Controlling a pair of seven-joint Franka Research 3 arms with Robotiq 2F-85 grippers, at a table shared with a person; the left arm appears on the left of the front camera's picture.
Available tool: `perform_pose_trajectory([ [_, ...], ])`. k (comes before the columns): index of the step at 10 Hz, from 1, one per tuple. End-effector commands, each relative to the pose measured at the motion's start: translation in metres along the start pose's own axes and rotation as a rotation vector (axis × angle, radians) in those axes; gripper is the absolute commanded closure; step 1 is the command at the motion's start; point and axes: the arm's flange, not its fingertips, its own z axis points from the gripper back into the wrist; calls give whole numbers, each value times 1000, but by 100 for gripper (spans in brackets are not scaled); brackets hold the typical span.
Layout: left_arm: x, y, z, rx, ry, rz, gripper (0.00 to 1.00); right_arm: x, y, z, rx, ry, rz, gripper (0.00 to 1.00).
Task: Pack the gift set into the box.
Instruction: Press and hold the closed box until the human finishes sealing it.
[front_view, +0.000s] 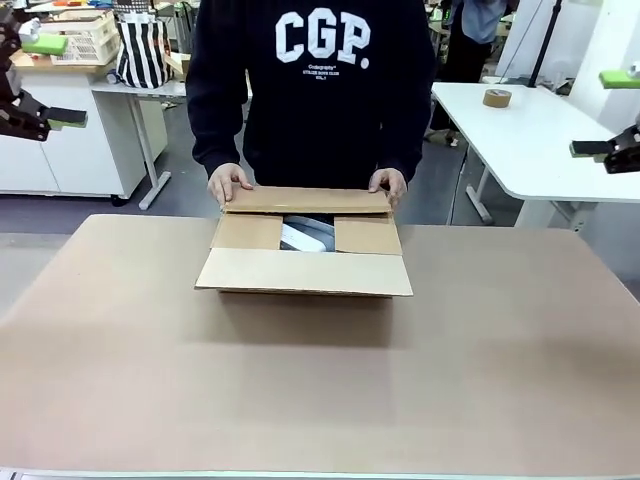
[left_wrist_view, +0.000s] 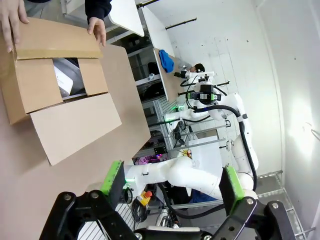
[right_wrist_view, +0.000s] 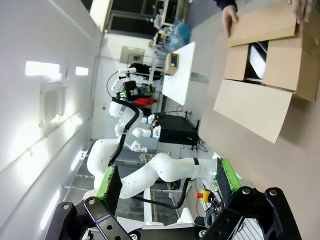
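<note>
The brown cardboard box (front_view: 305, 270) stands mid-table on its far half, with the near flap folded out toward me and both side flaps folded in. The person's hands (front_view: 229, 184) press the far flap down over the opening. In the gap between the flaps lies the white curved gift set (front_view: 303, 238), also visible as the gift set (left_wrist_view: 66, 80) and the gift set (right_wrist_view: 256, 57). My left gripper (front_view: 58, 82) hangs open high at the far left, well away from the box (left_wrist_view: 60, 115). High at the far right, my right gripper (front_view: 603, 113) is open too, well away from the box (right_wrist_view: 260, 100). Nothing is held between the fingers of the left gripper (left_wrist_view: 172, 180) or the right gripper (right_wrist_view: 168, 179).
The tan table (front_view: 300, 400) stretches wide in front of the box. Behind on the right, a white table (front_view: 530, 130) carries a tape roll (front_view: 497, 98). A striped bag (front_view: 143, 50) sits on a bench at the back left.
</note>
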Motion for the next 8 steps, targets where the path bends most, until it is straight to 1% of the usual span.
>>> perform_pose_trajectory([
  [1,0,-2,-1,-24,-9,0,0,1,2,-2,22,-8,9,0],
  [8,0,-2,-1,-24,-9,0,0,1,2,-2,22,-8,9,0],
])
